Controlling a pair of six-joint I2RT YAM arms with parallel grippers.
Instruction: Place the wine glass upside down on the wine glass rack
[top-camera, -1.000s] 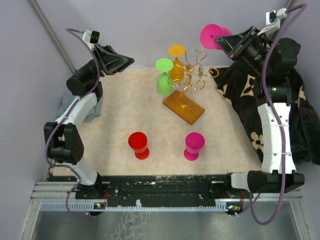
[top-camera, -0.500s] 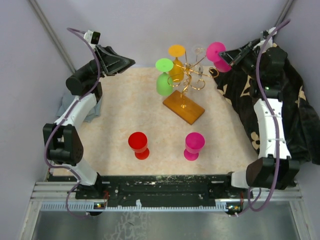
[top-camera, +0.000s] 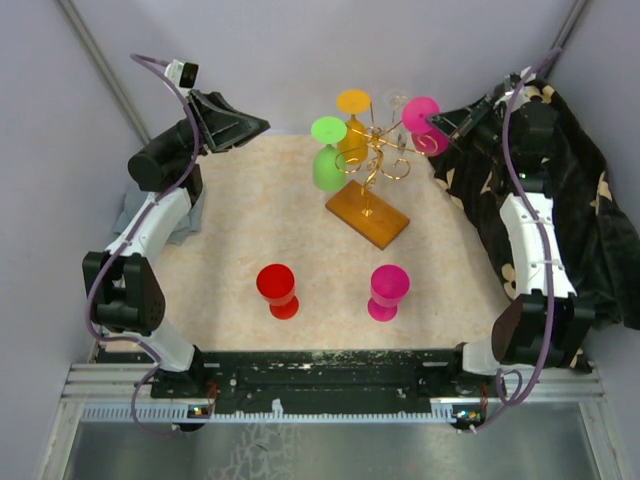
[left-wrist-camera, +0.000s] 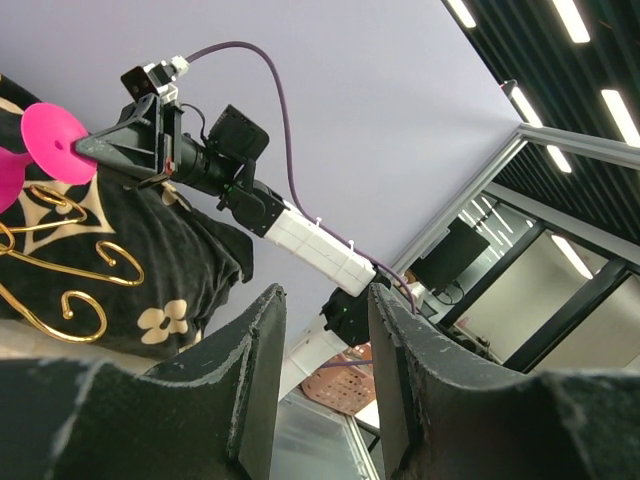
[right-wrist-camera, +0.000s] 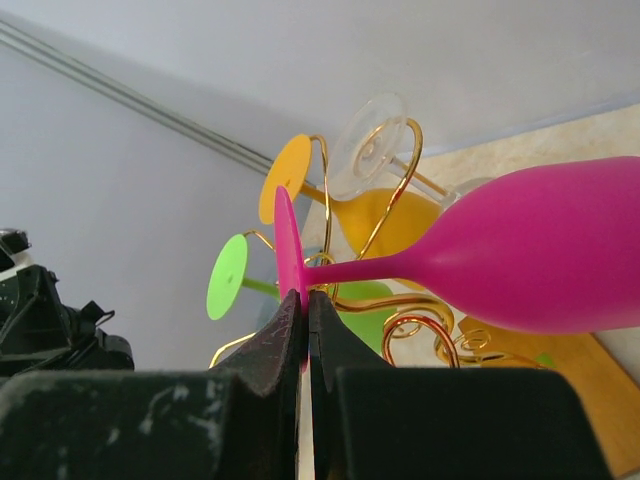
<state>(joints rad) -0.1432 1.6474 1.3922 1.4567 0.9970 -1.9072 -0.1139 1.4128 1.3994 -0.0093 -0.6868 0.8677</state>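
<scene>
The wine glass rack is a gold wire tree on an amber-brown base at the back middle. Green, orange and clear glasses hang on it upside down. My right gripper is shut on the foot of a magenta wine glass, held bowl down against the rack's right scroll arms. Its foot shows from above. My left gripper is open and empty, raised at the back left. It also shows in the left wrist view.
A red glass and a second magenta glass stand on the beige mat near the front. A black patterned cloth is heaped on the right behind my right arm. A grey cloth lies at the left.
My right gripper has carried the magenta glass left and down from above the cloth to the rack's right arms. The left arm has barely moved.
</scene>
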